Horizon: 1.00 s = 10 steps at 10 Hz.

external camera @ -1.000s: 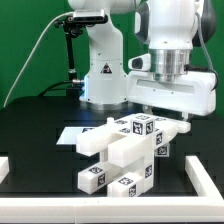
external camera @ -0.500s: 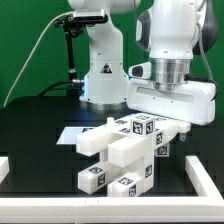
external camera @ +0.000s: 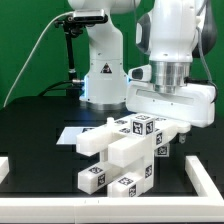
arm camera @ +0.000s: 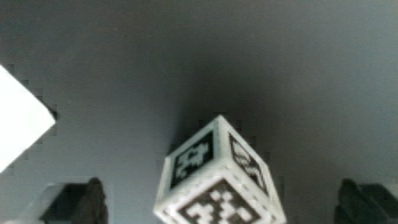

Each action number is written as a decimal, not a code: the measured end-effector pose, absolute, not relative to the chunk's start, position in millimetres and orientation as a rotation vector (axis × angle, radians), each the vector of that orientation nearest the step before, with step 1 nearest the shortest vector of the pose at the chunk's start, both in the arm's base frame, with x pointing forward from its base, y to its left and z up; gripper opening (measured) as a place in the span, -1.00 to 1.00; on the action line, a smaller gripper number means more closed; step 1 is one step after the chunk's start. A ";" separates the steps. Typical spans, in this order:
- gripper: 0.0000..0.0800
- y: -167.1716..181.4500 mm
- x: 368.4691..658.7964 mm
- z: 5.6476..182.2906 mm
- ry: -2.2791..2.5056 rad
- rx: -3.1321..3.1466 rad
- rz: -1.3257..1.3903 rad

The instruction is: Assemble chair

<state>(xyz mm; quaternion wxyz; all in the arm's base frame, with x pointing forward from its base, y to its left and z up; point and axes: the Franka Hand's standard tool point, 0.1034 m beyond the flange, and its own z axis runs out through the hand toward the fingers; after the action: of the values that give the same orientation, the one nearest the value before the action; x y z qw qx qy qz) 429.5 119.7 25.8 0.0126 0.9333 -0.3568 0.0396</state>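
1. In the exterior view, the chair (external camera: 127,152) stands on the black table (external camera: 35,125) as a cluster of joined white blocky parts, near the middle and toward the front edge.
2. Its parts carry black-and-white square tags: several sit on the top blocks, others on the front ends of the low posts and on the side facing the exterior view's right. The patterns are pixel codes and hold no readable letters.
3. A thin flat white sheet, the marker board (external camera: 72,133), lies on the table just behind the chair, toward the exterior view's left.
4. The robot arm's white wrist housing hangs over the chair's rear right part. The tool (external camera: 184,133) reaches down behind the parts at the exterior view's right; its dark fingers are mostly hidden there.
5. The arm's base (external camera: 103,70) bears a small dark triangular sign; its writing is too small to read.
6. White border rails (external camera: 207,178) lie at the table's front corners.
7. In the wrist view, a tagged white block stands between the two dark fingertips (arm camera: 75,200), which are spread wide and touch nothing.
8. A white surface shows at one edge; what it is cannot be told.
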 end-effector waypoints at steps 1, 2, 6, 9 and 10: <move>0.62 120.0 430.3 25.4 -1.105 2.911 0.124; 0.62 120.6 432.6 25.6 -1.101 2.914 0.127; 0.62 116.3 433.2 12.1 -1.090 2.898 0.122; 0.31 114.9 432.9 10.2 -1.096 2.895 0.120; 0.31 114.8 432.9 10.2 -1.095 2.895 0.120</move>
<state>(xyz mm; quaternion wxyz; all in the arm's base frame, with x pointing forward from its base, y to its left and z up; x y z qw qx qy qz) 432.9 114.8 10.2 0.0218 0.9344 -0.3535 0.0388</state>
